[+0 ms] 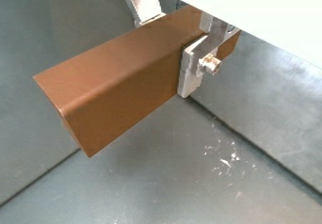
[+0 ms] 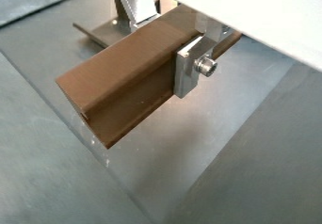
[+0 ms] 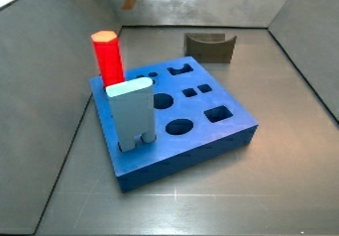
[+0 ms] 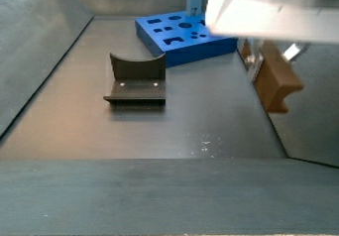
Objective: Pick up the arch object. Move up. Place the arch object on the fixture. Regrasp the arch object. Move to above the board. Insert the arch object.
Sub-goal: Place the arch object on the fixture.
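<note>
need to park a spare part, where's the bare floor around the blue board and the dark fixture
Bare floor lies between the small dark notched fixture and the thick blue holed board, and widely in front of the fixture. It is crowded at the board's corner, where the red cylinder and pale blue block stand. The gripper holds the brown wooden arch object above the floor.

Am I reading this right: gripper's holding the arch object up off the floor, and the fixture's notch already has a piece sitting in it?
Not quite. The gripper does hold the arch object clear of the floor, but the fixture holds nothing: a side view shows its curved notch bare. The other side view agrees, fixture unoccupied behind the board.
</note>
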Controlling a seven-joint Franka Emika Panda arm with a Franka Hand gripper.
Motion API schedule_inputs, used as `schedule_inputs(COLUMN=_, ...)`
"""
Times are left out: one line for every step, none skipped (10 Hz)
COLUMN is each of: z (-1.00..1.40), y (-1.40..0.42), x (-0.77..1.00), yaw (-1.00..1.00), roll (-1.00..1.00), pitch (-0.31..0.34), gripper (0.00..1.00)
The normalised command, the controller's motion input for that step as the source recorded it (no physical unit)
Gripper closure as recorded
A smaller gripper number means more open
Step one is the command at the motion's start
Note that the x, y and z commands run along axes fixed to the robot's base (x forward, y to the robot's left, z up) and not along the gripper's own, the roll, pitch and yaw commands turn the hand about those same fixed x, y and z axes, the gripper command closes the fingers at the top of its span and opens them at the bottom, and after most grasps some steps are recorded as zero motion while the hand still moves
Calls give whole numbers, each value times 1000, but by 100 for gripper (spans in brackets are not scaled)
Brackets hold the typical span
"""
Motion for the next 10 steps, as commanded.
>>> schedule_inputs(z=916, y=12, x=-28, yaw=-16, roll=43, pitch=62, gripper=100)
schedule_inputs(z=717, y=14, x=-22, yaw=-18, roll=50, pitch=73, gripper=100)
schedule_inputs(z=567, y=16, x=-16, yaw=-18, roll=53, pitch=82, gripper=100)
schedule_inputs(z=366, y=17, x=-7, yaw=-10, roll=54, pitch=92, gripper=100)
schedule_inputs(z=263, y=17, x=-5, yaw=-5, roll=53, pitch=97, gripper=100)
schedule_inputs(z=-486, y=-926, x=1000, yaw=264, roll=-73, pitch=24, gripper=100)
schedule_inputs(z=-508, y=-910, x=1000, yaw=265, roll=-67, pitch=19, gripper=100)
schedule_inputs(z=-481, y=-843, x=1000, yaw=217, roll=-58, pitch=-17, gripper=100)
schedule_inputs(z=-445, y=-767, x=1000, yaw=153, roll=-65, pitch=-34, gripper=100)
schedule_inputs(z=-377, y=-651, x=1000, yaw=89, roll=-70, pitch=-32, gripper=100)
